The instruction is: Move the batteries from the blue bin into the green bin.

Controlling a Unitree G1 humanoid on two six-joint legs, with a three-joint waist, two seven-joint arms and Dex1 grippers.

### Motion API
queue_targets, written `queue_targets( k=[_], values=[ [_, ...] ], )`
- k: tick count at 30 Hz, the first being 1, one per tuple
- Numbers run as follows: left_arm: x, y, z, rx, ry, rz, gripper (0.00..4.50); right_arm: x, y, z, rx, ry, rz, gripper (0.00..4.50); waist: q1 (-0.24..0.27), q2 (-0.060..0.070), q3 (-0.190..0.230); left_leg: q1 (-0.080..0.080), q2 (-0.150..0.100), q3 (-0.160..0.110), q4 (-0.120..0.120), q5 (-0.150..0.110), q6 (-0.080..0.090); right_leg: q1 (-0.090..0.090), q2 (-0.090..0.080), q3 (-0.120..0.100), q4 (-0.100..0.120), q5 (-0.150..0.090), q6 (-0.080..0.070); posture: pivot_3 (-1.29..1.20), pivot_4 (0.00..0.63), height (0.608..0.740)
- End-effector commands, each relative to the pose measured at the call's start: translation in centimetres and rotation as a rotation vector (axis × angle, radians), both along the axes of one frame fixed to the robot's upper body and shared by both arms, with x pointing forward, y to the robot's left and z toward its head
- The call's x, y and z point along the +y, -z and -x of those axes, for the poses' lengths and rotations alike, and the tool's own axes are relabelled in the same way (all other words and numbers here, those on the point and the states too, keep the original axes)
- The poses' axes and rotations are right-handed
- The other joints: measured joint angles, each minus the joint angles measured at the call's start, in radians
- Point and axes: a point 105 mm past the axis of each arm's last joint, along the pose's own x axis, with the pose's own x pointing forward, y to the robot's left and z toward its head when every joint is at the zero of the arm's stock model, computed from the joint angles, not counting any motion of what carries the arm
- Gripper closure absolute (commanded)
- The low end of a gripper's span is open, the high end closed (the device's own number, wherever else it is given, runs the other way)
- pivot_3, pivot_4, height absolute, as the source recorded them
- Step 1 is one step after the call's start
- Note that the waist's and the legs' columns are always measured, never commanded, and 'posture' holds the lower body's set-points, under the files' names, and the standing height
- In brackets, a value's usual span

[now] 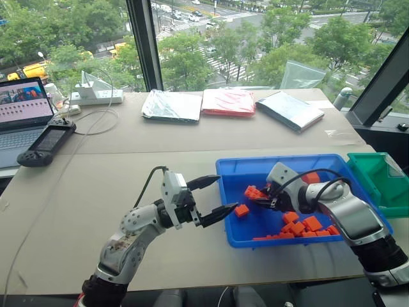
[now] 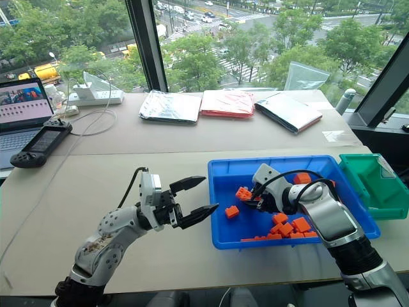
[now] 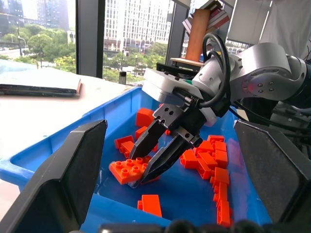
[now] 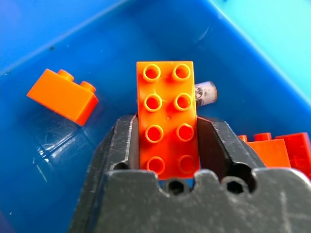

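Observation:
The blue bin (image 1: 222, 185) lies right of the table's centre and holds several orange bricks (image 1: 304, 226). My right gripper (image 3: 146, 167) is shut on an orange eight-stud brick (image 4: 165, 97), held just above the bin's floor near its left end. Beside that brick shows the end of a small grey cylinder (image 4: 206, 92) that looks like a battery; the rest of it is hidden. A single small brick (image 1: 241, 210) lies loose nearby. My left gripper (image 1: 216, 197) stands open and empty just outside the bin's left wall. The green bin (image 1: 382, 187) stands against the blue bin's right side.
At the table's back lie a silver foil bag (image 1: 171, 105), a red bag (image 1: 228, 102) and another flat packet (image 1: 291, 110). A laptop (image 1: 22, 109), a handheld controller (image 1: 45, 144) and a power strip (image 1: 96, 96) with cables occupy the far left.

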Motion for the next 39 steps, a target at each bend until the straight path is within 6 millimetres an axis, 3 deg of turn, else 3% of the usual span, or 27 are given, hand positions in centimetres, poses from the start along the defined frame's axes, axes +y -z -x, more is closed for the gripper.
queue_targets(
  k=[1, 3, 5, 6, 7, 9, 14, 18, 24, 28, 39],
  values=[
    [0.1, -0.9, 0.4, -0.040, 0.013, 0.017, 0.00, -4.1, -4.5, -1.1, -0.158, 0.206, -0.007, 3.10, 0.000, 0.000, 0.000, 0.000, 0.000, 0.000, 0.000, 0.000, 0.000, 0.000, 0.000, 0.000, 0.000, 0.000, 0.000, 0.00, 0.150, 0.740],
    [0.1, -0.8, 0.4, -0.038, 0.015, 0.016, 0.00, -7.5, -4.5, -1.8, -0.175, 0.375, 0.059, 3.10, 0.000, 0.000, 0.000, 0.000, 0.000, 0.000, 0.000, 0.000, 0.000, 0.000, 0.000, 0.000, 0.000, 0.000, 0.000, 0.00, 0.150, 0.740],
    [0.1, -0.7, 0.4, -0.037, 0.017, 0.016, 0.00, -9.2, -4.2, -1.9, -0.177, 0.447, 0.096, 3.10, 0.001, 0.000, 0.000, 0.000, 0.000, 0.001, 0.000, 0.000, 0.000, 0.000, 0.000, 0.000, 0.000, 0.000, 0.000, 0.00, 0.150, 0.740],
    [0.1, -0.6, 0.4, -0.037, 0.018, 0.015, 0.00, -9.4, -4.0, -1.8, -0.173, 0.451, 0.114, 2.60, 0.000, 0.000, 0.000, 0.000, 0.000, 0.001, 0.000, 0.000, 0.000, 0.000, 0.000, 0.000, 0.000, 0.000, 0.000, 0.00, 0.150, 0.740],
    [0.1, -0.6, 0.4, -0.036, 0.020, 0.015, 0.00, -9.4, -3.7, -1.7, -0.168, 0.452, 0.123, 2.09, -0.001, 0.000, 0.000, 0.000, 0.000, 0.002, 0.000, 0.000, 0.000, 0.000, 0.000, 0.000, 0.000, 0.000, 0.000, 0.00, 0.150, 0.740],
    [0.1, -0.5, 0.4, -0.035, 0.021, 0.015, 0.00, -9.1, -3.4, -1.7, -0.166, 0.440, 0.130, 1.54, -0.004, 0.000, 0.000, 0.000, 0.000, 0.001, 0.000, 0.000, 0.000, 0.000, 0.000, 0.000, 0.000, 0.000, 0.000, 0.00, 0.150, 0.740],
    [0.3, -0.2, 0.4, -0.031, 0.023, 0.011, 0.00, -5.8, -4.3, -1.7, -0.205, 0.302, 0.088, 0.02, -0.007, 0.000, 0.000, 0.000, 0.001, 0.002, 0.000, 0.000, 0.000, -0.001, 0.001, 0.001, 0.000, 0.000, 0.000, 0.00, 0.150, 0.740],
    [0.4, 0.0, 0.3, -0.030, 0.020, 0.010, 0.00, -1.1, -3.2, -0.9, -0.151, 0.106, 0.049, 0.02, -0.006, 0.000, 0.000, 0.000, 0.001, 0.001, 0.000, 0.000, 0.000, -0.001, 0.001, 0.001, 0.000, 0.000, 0.000, 0.00, 0.150, 0.740],
    [0.4, 0.0, 0.2, -0.032, 0.016, 0.012, 0.00, 3.3, 0.2, -0.4, -0.031, -0.026, 0.031, 0.02, -0.001, 0.000, 0.000, 0.000, 0.000, 0.000, 0.000, 0.000, 0.000, -0.001, 0.000, 0.000, 0.000, 0.000, 0.000, 0.00, 0.150, 0.740],
    [0.4, 0.0, 0.2, -0.035, 0.010, 0.012, 0.00, 3.1, 2.5, -1.0, 0.051, -0.017, 0.051, 0.02, -0.001, 0.000, 0.000, 0.000, 0.000, 0.000, 0.000, 0.000, 0.000, -0.001, 0.000, 0.000, 0.000, 0.000, 0.000, 0.00, 0.150, 0.740],
    [0.5, -0.1, 0.3, -0.038, -0.005, 0.015, 0.00, 3.7, 5.4, -2.1, 0.125, -0.015, 0.055, 0.02, -0.005, 0.000, 0.000, 0.000, 0.000, 0.000, -0.001, 0.000, 0.000, -0.001, 0.001, 0.000, 0.000, 0.000, 0.000, 0.00, 0.150, 0.740]
  ],
)
